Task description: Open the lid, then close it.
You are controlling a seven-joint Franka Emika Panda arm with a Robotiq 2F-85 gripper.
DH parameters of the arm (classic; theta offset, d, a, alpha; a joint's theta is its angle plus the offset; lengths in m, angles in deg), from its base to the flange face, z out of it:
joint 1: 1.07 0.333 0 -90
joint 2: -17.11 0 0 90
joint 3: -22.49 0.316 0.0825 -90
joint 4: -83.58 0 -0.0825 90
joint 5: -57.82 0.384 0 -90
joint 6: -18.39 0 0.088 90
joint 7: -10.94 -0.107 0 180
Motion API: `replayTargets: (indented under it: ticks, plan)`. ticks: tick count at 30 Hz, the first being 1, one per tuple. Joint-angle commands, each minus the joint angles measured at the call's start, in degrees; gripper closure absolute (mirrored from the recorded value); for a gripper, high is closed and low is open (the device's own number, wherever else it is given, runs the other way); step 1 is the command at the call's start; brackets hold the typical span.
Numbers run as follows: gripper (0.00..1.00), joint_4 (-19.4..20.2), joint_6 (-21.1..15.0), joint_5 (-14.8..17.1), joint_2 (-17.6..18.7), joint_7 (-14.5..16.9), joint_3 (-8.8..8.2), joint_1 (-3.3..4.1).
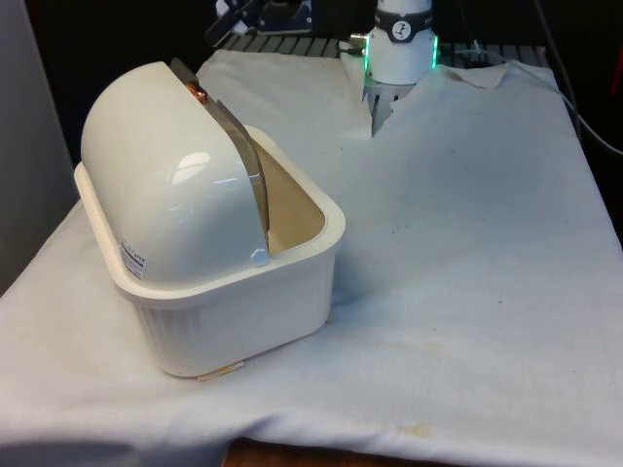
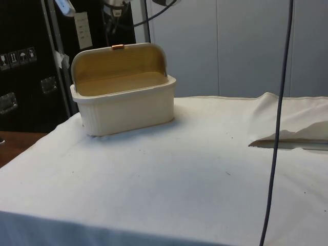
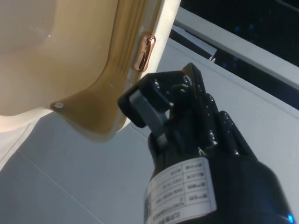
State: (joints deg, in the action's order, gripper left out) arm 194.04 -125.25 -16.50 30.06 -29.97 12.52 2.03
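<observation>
Your bread box (image 1: 219, 282) sits on the white cloth (image 1: 458, 292) toward the front view's left, turned so its rounded back faces that camera. It is cream-coloured, with a ribbed lower tub and a domed shell over the rear half. The roll-top lid (image 1: 248, 175) is rolled back — the tan edge of it stands up along the crest of the dome, and the tub's mouth is open beneath it. In the side view you look straight into the open box (image 2: 123, 97): the lid (image 2: 120, 64) is up, its yellowish inner face showing, with the small copper-coloured handle (image 2: 118, 46) at the very top edge.

From the wrist view you have the gripper (image 3: 156, 112) just beside the raised lid's rim (image 3: 112, 88), close to the copper handle (image 3: 145, 51) but apart from it. Its black fingers (image 3: 145, 109) are curled with gaps visible between them, and nothing is held in them. Behind them in that view is the grey wall.

In the front view the arm's white base (image 1: 401, 44) stands at the table's far end, well apart from the box; a label (image 1: 132, 261) shows low on the shell's near corner.
</observation>
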Motion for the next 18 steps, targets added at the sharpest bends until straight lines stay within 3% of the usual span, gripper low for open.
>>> replayTargets:
  ticks: [1, 18]
  plan:
    - [1.00, 0.0, 0.1, -0.7, 0.1, 0.5, 0.00, 0.06]
    - [1.00, 0.1, 1.1, -3.4, 1.0, 5.7, 0.00, 0.29]
